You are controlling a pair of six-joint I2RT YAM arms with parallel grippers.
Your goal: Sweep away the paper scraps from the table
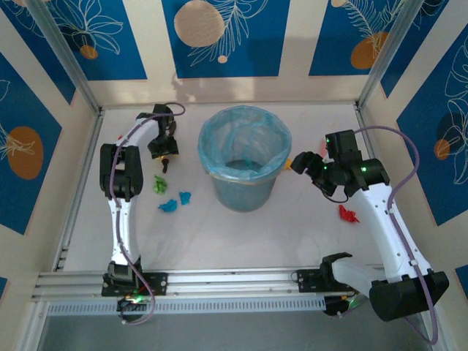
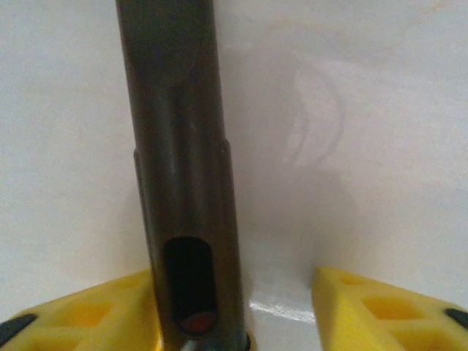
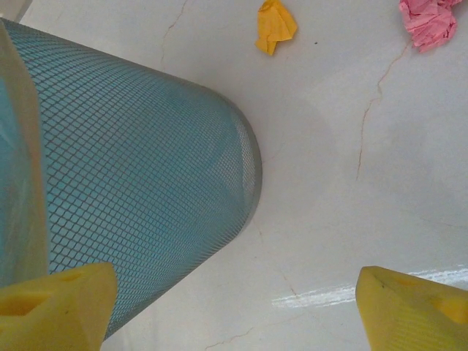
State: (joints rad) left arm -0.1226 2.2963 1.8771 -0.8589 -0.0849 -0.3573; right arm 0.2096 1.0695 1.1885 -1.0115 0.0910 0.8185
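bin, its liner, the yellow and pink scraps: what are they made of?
Bin: likely metal wire mesh, blue-grey coated; diamond grid shows. Liner: thin translucent blue plastic film, folded over the rim. Yellow scrap and pink scrap: matte paper, crumpled with sharp creases.

Blue mesh bin (image 1: 245,191) standing upright dead centre, with a pale blue plastic bag folded over its rim. Blue wall panels (image 1: 219,44) with white leaf prints and orange circles run from 9 round to 3 o'clock. Up close there's a dark brown tube (image 2: 183,183) with an oval slot near its end.
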